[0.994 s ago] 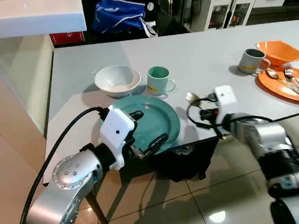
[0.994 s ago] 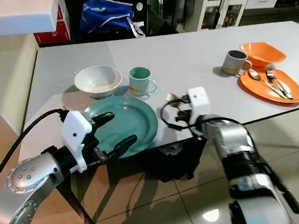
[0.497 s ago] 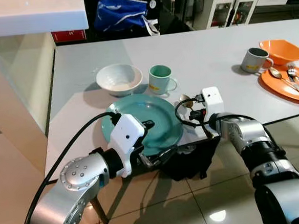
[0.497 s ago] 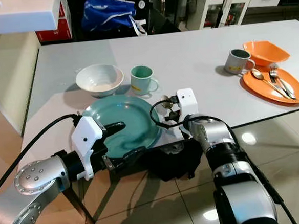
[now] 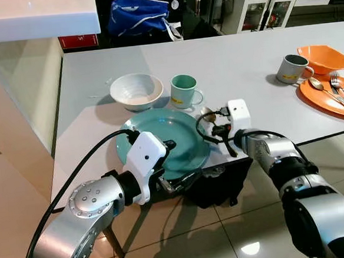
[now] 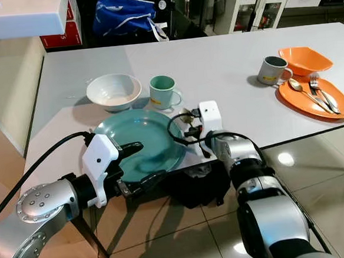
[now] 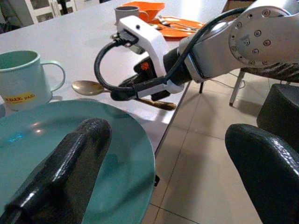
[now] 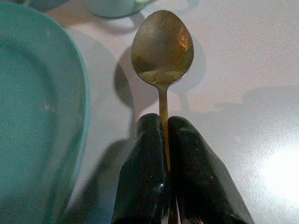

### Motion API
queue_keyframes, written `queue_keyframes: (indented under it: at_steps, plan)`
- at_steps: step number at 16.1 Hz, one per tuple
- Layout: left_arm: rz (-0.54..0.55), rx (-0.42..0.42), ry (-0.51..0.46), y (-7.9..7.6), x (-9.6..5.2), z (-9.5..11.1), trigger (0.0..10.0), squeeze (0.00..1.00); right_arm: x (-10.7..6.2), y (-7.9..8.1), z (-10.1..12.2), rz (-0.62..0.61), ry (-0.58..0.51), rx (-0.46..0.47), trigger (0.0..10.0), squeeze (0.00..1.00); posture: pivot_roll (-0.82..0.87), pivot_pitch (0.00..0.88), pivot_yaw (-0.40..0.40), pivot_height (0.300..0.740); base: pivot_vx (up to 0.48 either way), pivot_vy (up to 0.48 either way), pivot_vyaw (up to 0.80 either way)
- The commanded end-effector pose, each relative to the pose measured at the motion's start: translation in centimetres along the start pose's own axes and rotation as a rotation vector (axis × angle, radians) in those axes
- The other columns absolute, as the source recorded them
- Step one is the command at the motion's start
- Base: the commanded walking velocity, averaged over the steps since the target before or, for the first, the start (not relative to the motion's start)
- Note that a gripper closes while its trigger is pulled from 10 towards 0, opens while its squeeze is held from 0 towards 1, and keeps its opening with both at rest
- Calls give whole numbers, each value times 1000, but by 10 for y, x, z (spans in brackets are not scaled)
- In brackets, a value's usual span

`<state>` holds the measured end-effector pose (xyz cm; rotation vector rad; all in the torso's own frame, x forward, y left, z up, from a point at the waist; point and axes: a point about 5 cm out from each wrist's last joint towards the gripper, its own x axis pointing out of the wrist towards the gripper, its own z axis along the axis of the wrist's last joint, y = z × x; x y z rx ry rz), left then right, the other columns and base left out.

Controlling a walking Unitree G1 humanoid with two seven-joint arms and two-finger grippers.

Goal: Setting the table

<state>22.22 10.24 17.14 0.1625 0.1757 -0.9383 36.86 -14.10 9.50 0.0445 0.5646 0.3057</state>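
Eye views: the table (image 5: 243, 53) already carries a teal plate (image 5: 178, 134), a bowl (image 5: 136, 91) and a mug (image 5: 183, 91); a second setting, well apart, looks complete.

Left wrist view: the left gripper (image 7: 159, 172) is spread wide, one finger over the plate's near edge and one out past the table edge.

Right wrist view: the right gripper (image 8: 164, 158) pinches the spoon (image 8: 162, 49) by its handle, its bowl low over the table just beside the plate. Releasing it appears to be what is left.

Left gripper (image 5: 175, 162) reaching forward, jaws spread wide, right gripper (image 8: 164, 140) low, jaws pinched together, both arms bent inward
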Motion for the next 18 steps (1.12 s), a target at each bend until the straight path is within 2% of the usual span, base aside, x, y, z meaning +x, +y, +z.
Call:
queue_keyframes:
  at_steps: [1, 2, 3, 7, 10, 11, 12, 13, 14, 16, 17, 18]
  plan:
    - [-10, 17, -5, -1, 1, 5, 10000, 0, 1, 0, 6, -14, -18, -16, 10000, 184, 14, 3, -53, 740, 0, 0, 0]
    - [-5, 20, -1, 0, 0, 4, 10000, 0, 2, 1, 6, -12, -20, -18, 10000, 851, 14, 3, -53, 740, 0, 0, 0]
    - [4, 23, 5, 1, 0, 4, 10000, 0, 2, 1, 4, -16, -16, -36, 10000, 1000, 14, 3, -53, 740, 0, 0, 0]
    - [17, 28, 11, 3, 1, 4, 10000, 0, 3, -2, 3, -26, -25, -38, 10000, 1000, 14, 0, -51, 740, 0, 0, 0]
    - [53, 52, -4, 7, 2, 7, 10000, 0, -1, -6, 18, -24, -104, -46, 10000, 1000, 14, 0, -52, 740, 0, 0, 0]
    - [152, 78, -7, 17, 2, 8, 10000, 0, -12, -11, 41, 7, -222, -38, 10000, 0, 16, 0, -62, 740, 0, 0, 0]
    - [189, 84, -28, 20, 0, 11, 10000, 0, -20, -13, 50, 20, -275, -38, 10000, 0, 13, 0, -64, 740, 0, 0, 0]
    - [257, 78, -38, 26, -3, 11, 10000, 0, -38, -17, 62, 42, -364, -19, 10000, 0, 2, 0, -58, 740, 0, 0, 0]
    - [272, 78, -47, 28, -4, 11, 10000, 0, -46, -18, 67, 48, -404, -17, 10000, 0, 0, 0, -57, 740, 0, 0, 0]
    - [353, 27, -83, 30, -11, 10, 10000, 0, -82, -13, 73, 97, -567, -21, 10000, 0, -6, 3, -51, 740, 0, 480, 0]
    - [356, 6, -65, 27, -14, 6, 10000, 0, -97, -3, 63, 166, -592, -92, 10000, 0, -6, 3, -51, 740, 0, 480, 0]
    - [362, 27, -40, 27, -18, 1, 10000, 0, -106, 7, 48, 207, -621, -213, 10000, 0, 2, 2, -46, 740, 0, 480, 0]
